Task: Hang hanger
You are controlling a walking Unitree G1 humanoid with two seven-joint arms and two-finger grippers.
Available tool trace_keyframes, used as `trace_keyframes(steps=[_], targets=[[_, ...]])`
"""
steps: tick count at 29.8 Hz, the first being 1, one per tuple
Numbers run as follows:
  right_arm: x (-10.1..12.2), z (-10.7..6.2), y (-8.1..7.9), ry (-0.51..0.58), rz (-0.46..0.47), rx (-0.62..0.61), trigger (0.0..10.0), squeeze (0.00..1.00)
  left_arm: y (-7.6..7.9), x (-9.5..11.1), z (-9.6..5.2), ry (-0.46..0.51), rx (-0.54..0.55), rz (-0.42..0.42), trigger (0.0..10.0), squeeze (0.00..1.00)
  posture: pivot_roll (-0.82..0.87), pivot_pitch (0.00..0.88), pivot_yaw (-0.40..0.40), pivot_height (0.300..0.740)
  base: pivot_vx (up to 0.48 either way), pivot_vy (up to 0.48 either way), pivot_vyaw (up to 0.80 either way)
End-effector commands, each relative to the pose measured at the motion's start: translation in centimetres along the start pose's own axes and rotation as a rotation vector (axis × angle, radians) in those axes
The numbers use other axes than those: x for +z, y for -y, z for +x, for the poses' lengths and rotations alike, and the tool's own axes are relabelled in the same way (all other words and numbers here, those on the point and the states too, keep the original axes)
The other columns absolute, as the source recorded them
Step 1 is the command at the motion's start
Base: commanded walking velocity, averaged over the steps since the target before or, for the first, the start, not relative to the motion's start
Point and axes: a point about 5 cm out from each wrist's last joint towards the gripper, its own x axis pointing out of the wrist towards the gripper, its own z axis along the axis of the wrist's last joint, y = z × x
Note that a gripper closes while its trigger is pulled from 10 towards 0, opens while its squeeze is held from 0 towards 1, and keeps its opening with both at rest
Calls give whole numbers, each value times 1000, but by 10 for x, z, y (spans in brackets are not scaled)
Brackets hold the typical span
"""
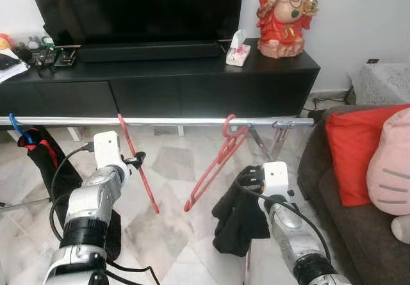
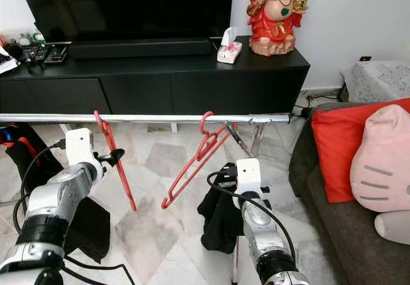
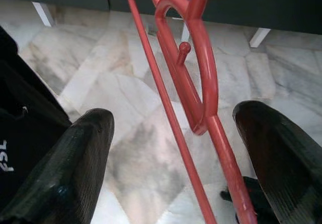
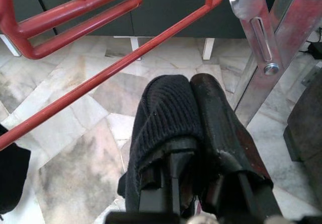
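From the head view, a silver rail (image 1: 160,122) runs across a marble floor (image 1: 166,234), in front of a long black TV cabinet (image 1: 192,86) with a dark screen (image 1: 134,6), a tissue box (image 1: 237,49) and a red-robed statue (image 1: 285,16) on top. One red hanger (image 1: 138,166) hangs from the rail at the left tool (image 1: 136,161); a second red hanger (image 1: 214,163) hangs further right, tilted. A sofa (image 1: 339,214) with a red cushion (image 1: 359,150) sits at the right.

Left wrist view: the left tool's fingers (image 3: 80,163) stand wide apart, the hanger's hook and bar between them, touching neither.

Right wrist view: the right tool (image 4: 193,113) is closed, a black knitted cloth (image 4: 161,118) pinched in its grip, just below the second hanger's bar and beside the metal stand leg (image 4: 261,38).
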Motion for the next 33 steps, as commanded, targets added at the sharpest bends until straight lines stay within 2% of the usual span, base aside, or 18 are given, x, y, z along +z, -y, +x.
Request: trace_keyframes(steps=[1,10,11,15,16,23,33], targets=[[9,4,-3,26,-9,13,10000,0,-2,5,3,30,36,24,10000,0,-97,0,9,740,0,0,0],[9,3,-2,26,-8,12,10000,0,-3,7,13,75,64,26,10000,0,-103,0,13,740,0,0,0],[9,3,-2,26,-8,12,10000,0,-4,6,15,75,69,24,9176,0,-106,0,14,740,0,0,0],[9,3,-2,26,-8,12,10000,0,-5,5,17,75,75,27,9176,0,-106,0,14,740,0,0,0],[9,3,-2,27,-8,12,10000,0,-5,4,17,73,75,24,0,0,-108,0,15,740,0,0,0],[9,3,-2,28,-8,12,10000,0,-5,-5,20,57,51,23,0,0,-109,0,14,740,0,0,0],[9,3,-3,28,-7,13,10000,0,-2,-7,22,73,26,30,0,0,-111,0,15,740,0,0,0]])
